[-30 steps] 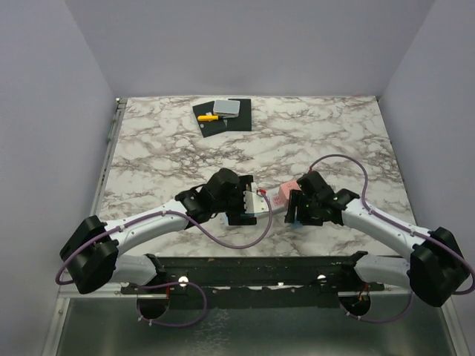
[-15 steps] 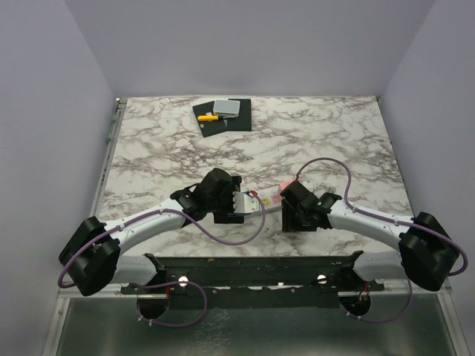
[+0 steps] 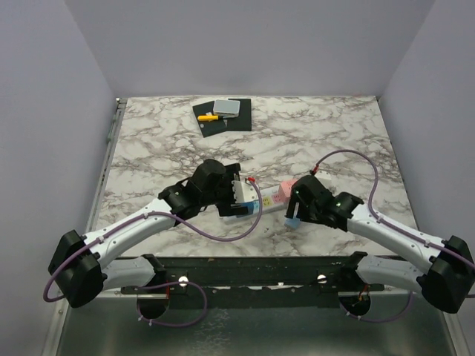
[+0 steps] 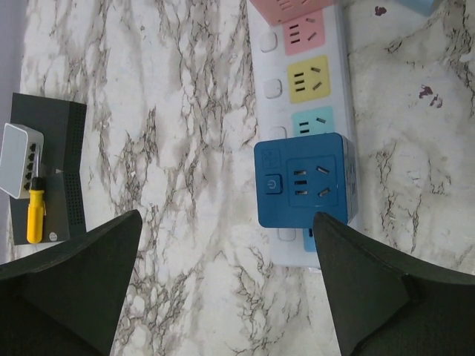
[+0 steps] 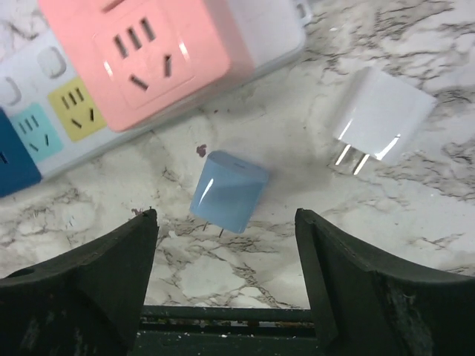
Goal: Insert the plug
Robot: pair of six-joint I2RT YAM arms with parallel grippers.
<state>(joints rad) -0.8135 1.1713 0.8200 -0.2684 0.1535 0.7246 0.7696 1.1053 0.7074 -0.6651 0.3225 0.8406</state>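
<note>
Near the worktop's front edge, bare marble surrounds the light-blue plug (image 5: 228, 190) beside the power strip (image 4: 269, 122); right gripper (image 5: 225, 222) and left gripper (image 4: 221, 226) gape wide, empty

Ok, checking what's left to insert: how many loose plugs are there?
2, both in the right wrist view: a blue plug beside the strip, below the pink cube, and a white plug apart from it, prongs showing. Others may be hidden.
</note>
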